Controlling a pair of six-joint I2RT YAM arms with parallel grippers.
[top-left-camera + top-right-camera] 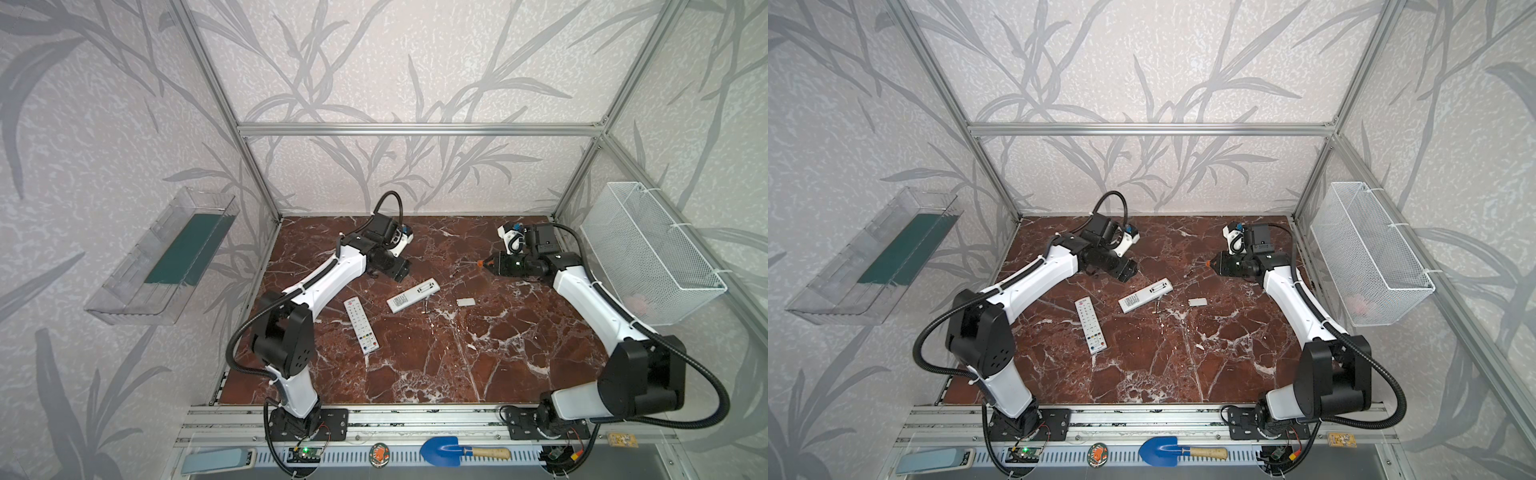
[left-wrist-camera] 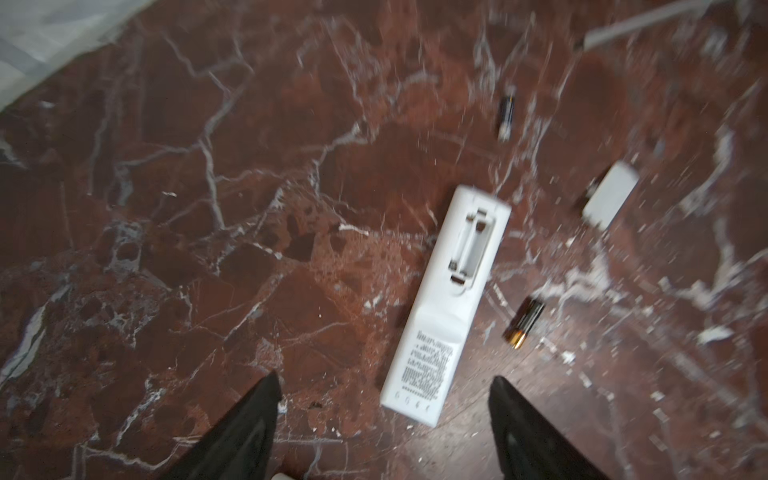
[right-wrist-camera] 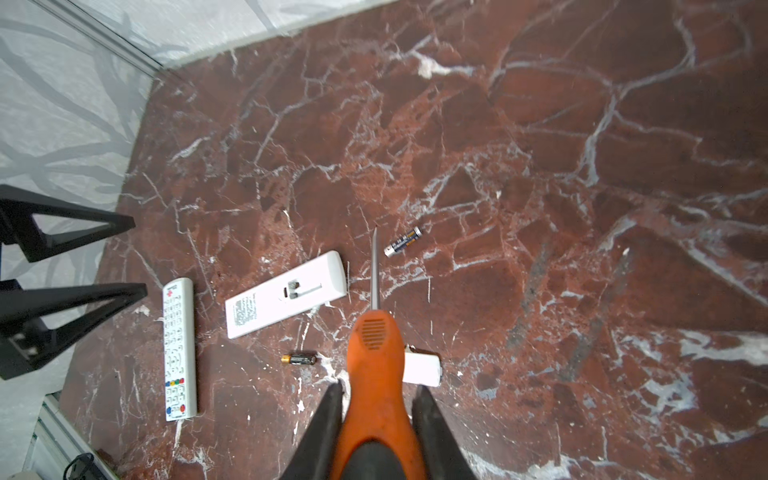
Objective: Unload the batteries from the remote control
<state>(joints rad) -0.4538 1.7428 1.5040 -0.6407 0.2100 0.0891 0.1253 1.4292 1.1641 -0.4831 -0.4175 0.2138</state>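
Red-brown veined marble covers the table. Farthest left in both top views, a white remote lies buttons up. Next comes the left gripper, hovering with its jaws spread wide and gripping nothing. Close by, the remote control lies face down, its battery bay uncovered and empty. A black and gold battery lies on the table just beside the remote control's long edge, and a blue and silver battery lies near its bay end. Further right, a small white cover lies flat. On the right, the right gripper has its jaws closed on an orange-handled screwdriver, blade pointing leftward.
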